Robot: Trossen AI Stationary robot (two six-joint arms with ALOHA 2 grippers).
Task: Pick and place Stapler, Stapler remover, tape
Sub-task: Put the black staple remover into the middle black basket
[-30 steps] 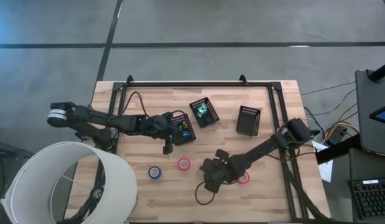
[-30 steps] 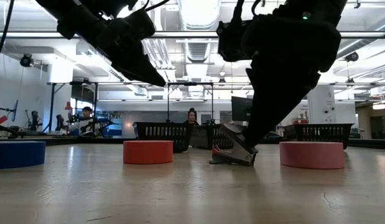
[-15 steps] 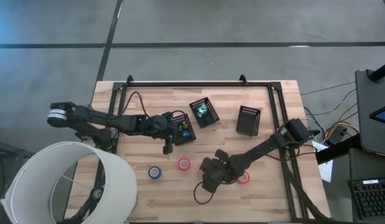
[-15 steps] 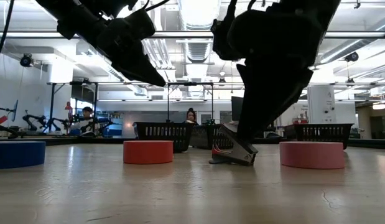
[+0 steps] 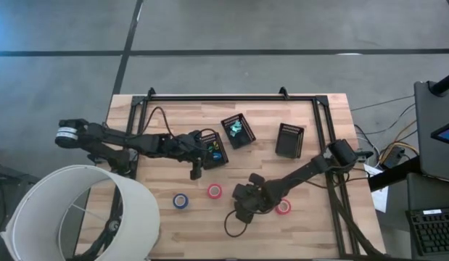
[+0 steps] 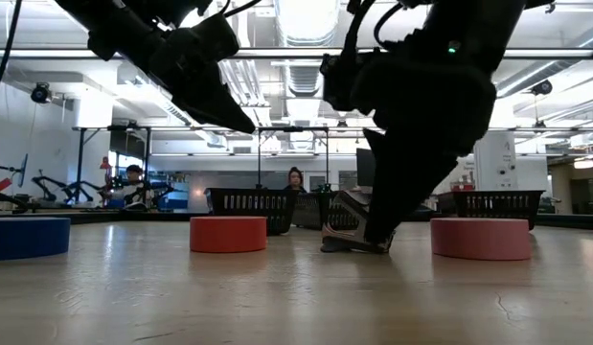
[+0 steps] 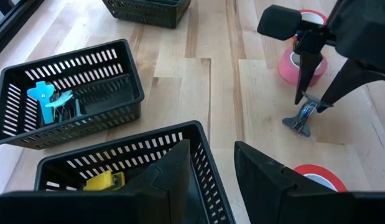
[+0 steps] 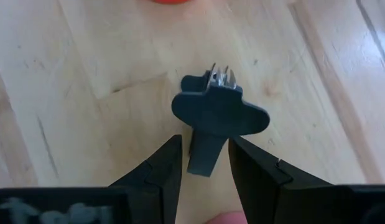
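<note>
The right gripper (image 8: 200,163), fingers spread, is straddling the stapler remover (image 8: 218,116) at the worktop's five o'clock, positioned for pinching; the left gripper (image 7: 212,163), also spread, is waiting over a bin (image 7: 206,134).

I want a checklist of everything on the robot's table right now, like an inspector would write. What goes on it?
Surface: wooden table, light planks.
Job's things: staple remover on the wood between the right claw's fingers; red tape; blue tape; pink tape.
Clutter: three black mesh bins; middle bin holds a blue piece, left bin a yellow one.
Claws: right claw open around the remover; left claw open, above the left bin.
Cables: black loop by the right arm.
Surroundings: white lampshade, people far behind in the low view.
</note>
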